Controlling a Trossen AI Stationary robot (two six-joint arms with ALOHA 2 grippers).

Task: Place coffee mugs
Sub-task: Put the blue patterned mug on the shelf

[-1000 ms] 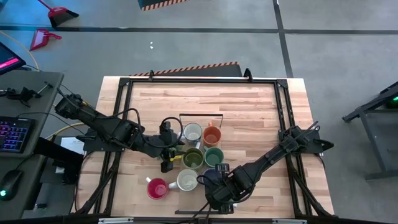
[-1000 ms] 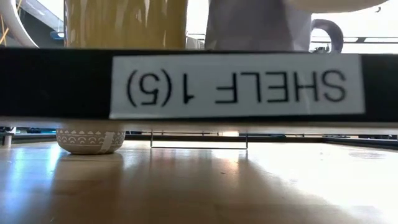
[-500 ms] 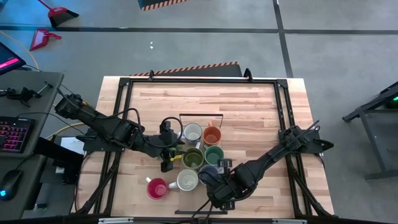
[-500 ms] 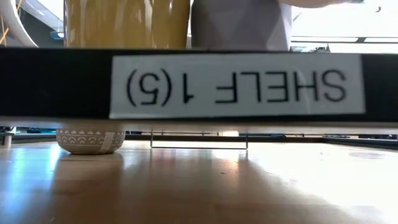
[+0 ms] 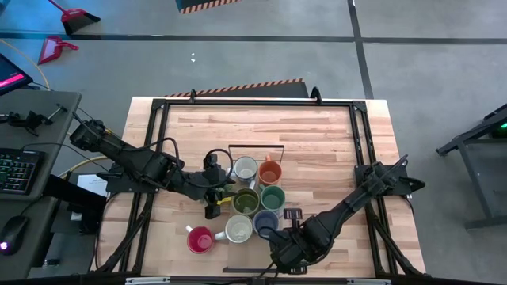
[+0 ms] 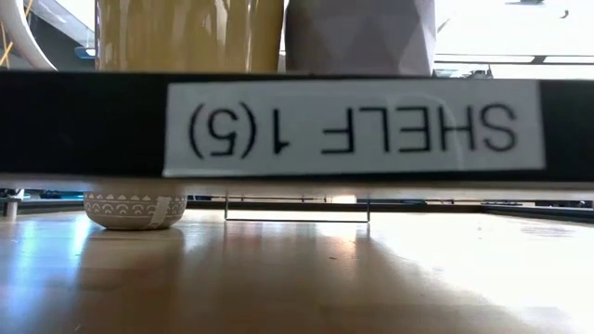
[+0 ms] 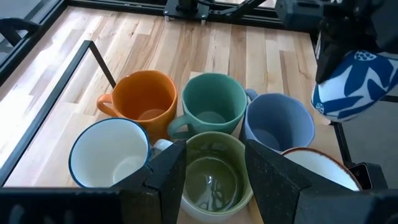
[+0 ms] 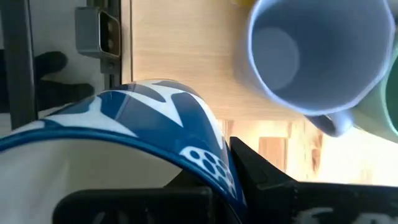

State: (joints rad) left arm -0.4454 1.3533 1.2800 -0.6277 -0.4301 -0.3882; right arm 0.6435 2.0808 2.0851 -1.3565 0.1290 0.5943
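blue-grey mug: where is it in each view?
High: blue-grey ceramic mug, front of the cluster, below teal green mug.
Low: grey-lilac body above the shelf label.
Left wrist, beside teal green mug.
Right wrist, upper right.
Shared landmark: teal green mug.

Low cam is mostly blocked by a black bar (image 6: pixel 83 125) with a mirrored "SHELF 1(5)" label (image 6: pixel 353 128)

Above it, at 11 o'clock a yellowish mug (image 6: pixel 186 35), at 1 o'clock a grey faceted one (image 6: pixel 362 37); patterned white-grey mug (image 6: pixel 135 210) on the desk (image 6: pixel 371 278) at 9 o'clock.

Wooden table (image 5: pixel 317 142), keyboard (image 5: pixel 17 168) and mouse (image 5: pixel 13 234) on a side desk (image 5: pixel 47 119).
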